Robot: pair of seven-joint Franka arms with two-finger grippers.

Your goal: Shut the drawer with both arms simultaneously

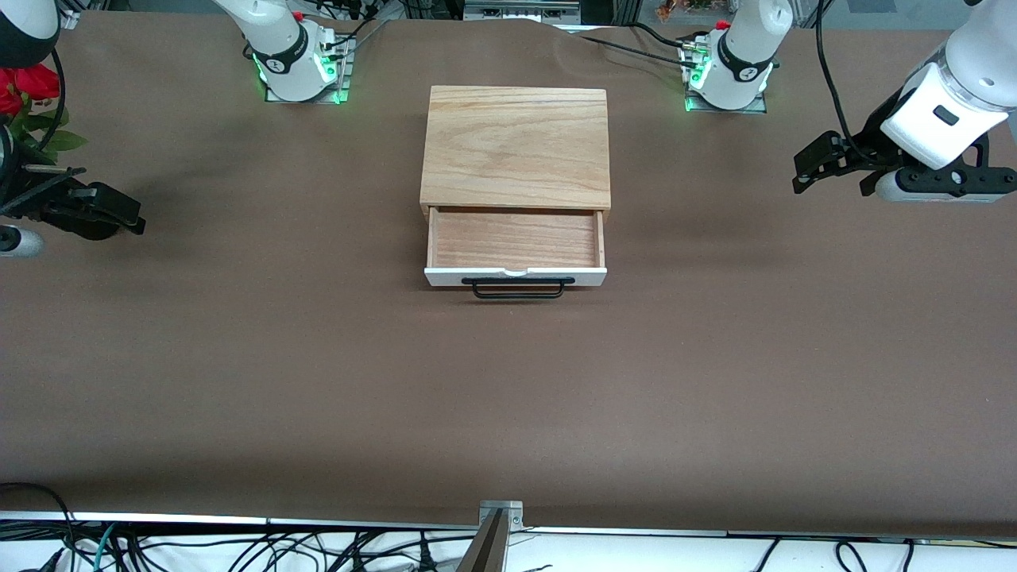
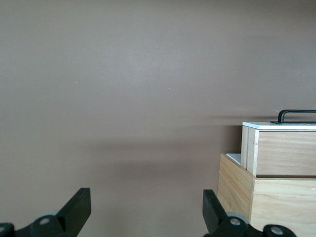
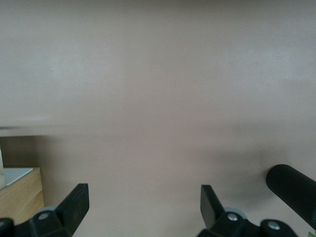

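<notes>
The left arm [image 1: 949, 103] reaches out over the desk's left-arm end, its tool [image 1: 818, 171] hanging in the air with fingers [image 2: 74, 210] spread wide. The right arm's tool [image 1: 119, 214] hangs over the right-arm end, fingers [image 3: 74, 205] likewise apart, gripping nothing.

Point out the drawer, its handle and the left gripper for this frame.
drawer [image 1: 515, 238], front view, on the bare wooden floor of the pulled-out tray.
handle [image 1: 518, 295], front view, on the black wire bar below the white front panel.
left gripper [image 2: 146, 210], left wrist view, midway between the open fingertips.
</notes>
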